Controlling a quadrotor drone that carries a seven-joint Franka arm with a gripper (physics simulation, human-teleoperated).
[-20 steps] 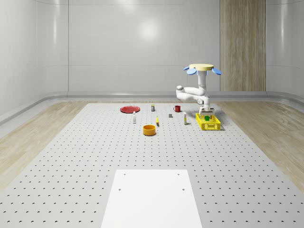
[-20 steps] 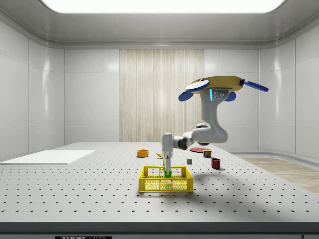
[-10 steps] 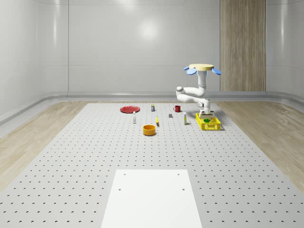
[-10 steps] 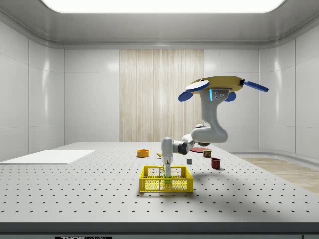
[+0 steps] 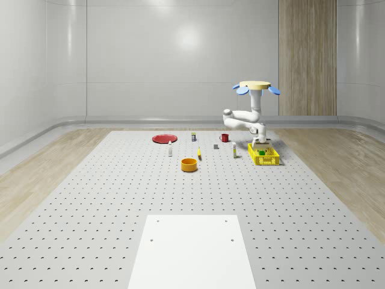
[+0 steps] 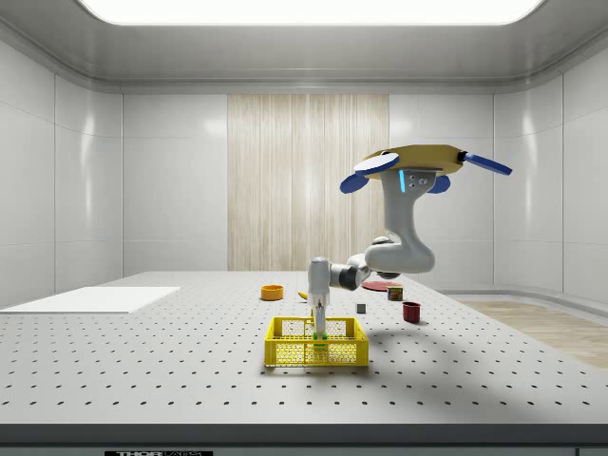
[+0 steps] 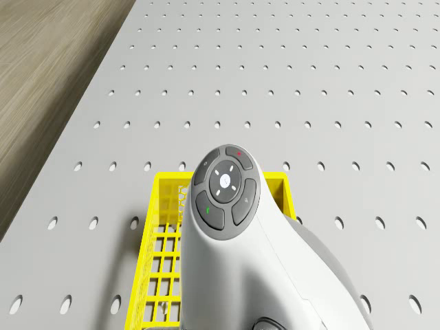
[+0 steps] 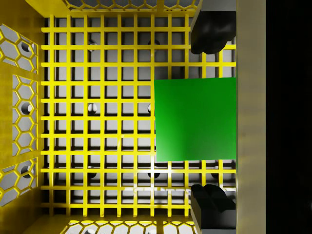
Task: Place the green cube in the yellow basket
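I hover over the desk (image 5: 120, 198) beside the yellow basket (image 8: 97, 122). My tool (image 8: 213, 114) hangs inside it, fingers (image 8: 209, 34) apart, green cube (image 8: 195, 119) released on the mesh. Next, I judge: lift straight out.

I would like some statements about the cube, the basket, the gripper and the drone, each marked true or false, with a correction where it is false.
1. The green cube is inside the yellow basket. True.
2. The gripper is shut tight on the cube. False: in the wrist view the fingertips stand apart from the cube's edges, so it is open.
3. The drone rests on the table. False: it hovers above the table, behind the basket in the side view.
4. The orange bowl sits on the table, outside the basket. True.
5. The red mug is in the basket. False: it stands on the table.
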